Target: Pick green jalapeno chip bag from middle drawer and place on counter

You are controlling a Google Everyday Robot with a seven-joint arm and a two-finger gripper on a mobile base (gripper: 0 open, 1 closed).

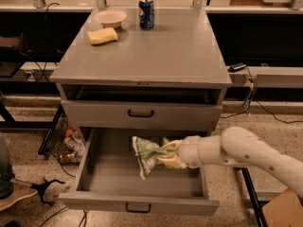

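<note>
The green jalapeno chip bag, crinkled green and white foil, hangs in the air above the floor of the open middle drawer. My gripper is shut on the bag's right side and holds it lifted, below the closed drawer's front. My white arm reaches in from the lower right. The counter is the broad grey cabinet top above.
On the counter's far left lie a yellow sponge and a pale bowl; a blue soda can stands at the back middle. A closed drawer with a black handle sits above the open one. Clutter lies on the floor at left.
</note>
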